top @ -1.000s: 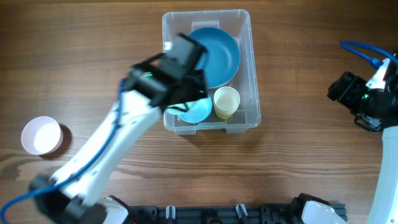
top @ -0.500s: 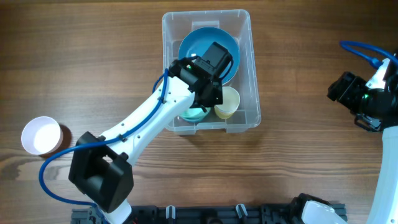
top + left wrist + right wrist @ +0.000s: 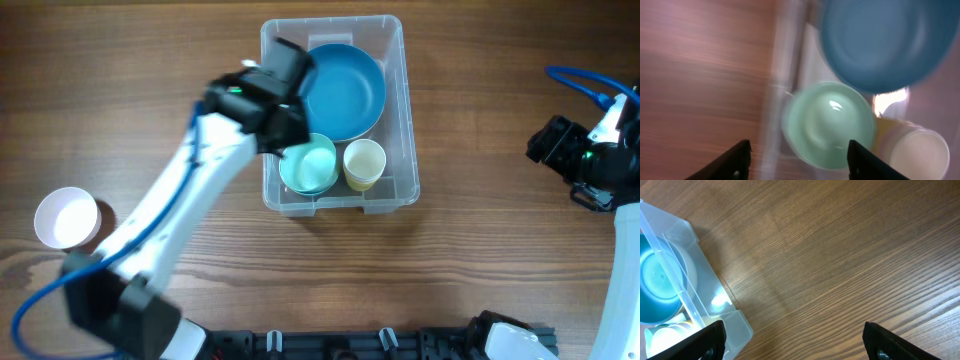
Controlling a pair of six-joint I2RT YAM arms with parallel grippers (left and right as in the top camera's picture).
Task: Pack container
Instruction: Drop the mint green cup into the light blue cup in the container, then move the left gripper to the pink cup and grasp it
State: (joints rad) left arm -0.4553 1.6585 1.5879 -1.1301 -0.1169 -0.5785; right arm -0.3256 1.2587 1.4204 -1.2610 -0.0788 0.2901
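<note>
The clear container (image 3: 410, 110) stands at the table's middle back. Inside lie a blue plate (image 3: 345, 90), a mint green bowl (image 3: 308, 165) at the front left and a cream cup (image 3: 364, 163) beside it. My left gripper (image 3: 285, 125) hovers over the container's left wall, blurred. In the left wrist view it is open (image 3: 799, 159), with nothing between its fingers, and the green bowl (image 3: 827, 122) sits free below. My right gripper (image 3: 575, 165) stays far to the right, open (image 3: 795, 340) over bare wood. A corner of the container (image 3: 715, 310) shows at its left.
A white cup (image 3: 67, 218) stands upright on the table at the far left. The left arm slants from the front left edge up to the container. Blue cables trail from both arms.
The left gripper has opened and let go of the mint green bowl, which now rests in the container. The gripper has drawn back to the left. The right arm has not moved.
</note>
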